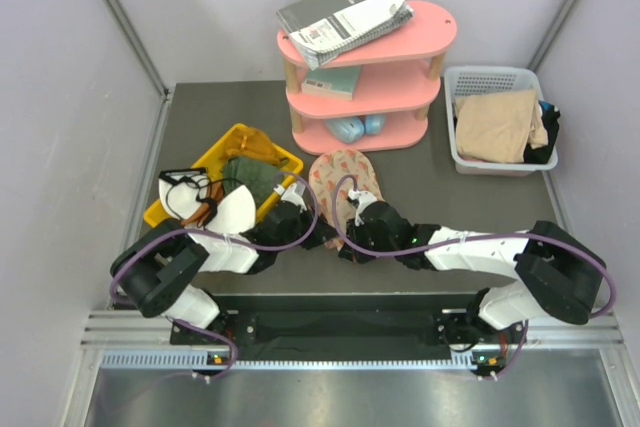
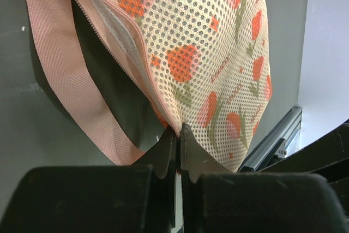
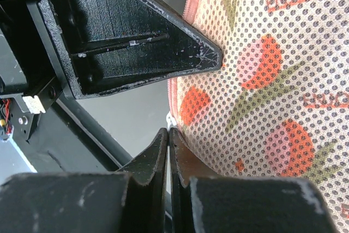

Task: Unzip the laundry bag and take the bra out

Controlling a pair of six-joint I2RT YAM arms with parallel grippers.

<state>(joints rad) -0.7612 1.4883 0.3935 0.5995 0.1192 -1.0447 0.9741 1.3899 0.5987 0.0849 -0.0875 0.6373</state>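
Note:
The laundry bag (image 1: 345, 182) is an oval mesh pouch with a red-and-green print, lying mid-table in front of the pink shelf. My left gripper (image 1: 325, 238) is shut on a pinch of its mesh (image 2: 218, 53) at the near end (image 2: 178, 130). The pink loop strap (image 2: 60, 80) hangs beside it, and the zipper (image 2: 106, 31) runs along the bag's edge. My right gripper (image 1: 347, 241) is shut at the bag's pink-trimmed edge (image 3: 272, 80), and its tips (image 3: 169, 131) pinch a small white zipper pull (image 3: 171, 119). The bra is hidden.
A yellow bin (image 1: 215, 159) holding an olive cloth (image 1: 250, 177) stands left of the bag. The pink shelf (image 1: 400, 42) carries books at the back. A white lattice basket (image 1: 470, 82) with a beige cloth (image 1: 495, 125) sits at the right.

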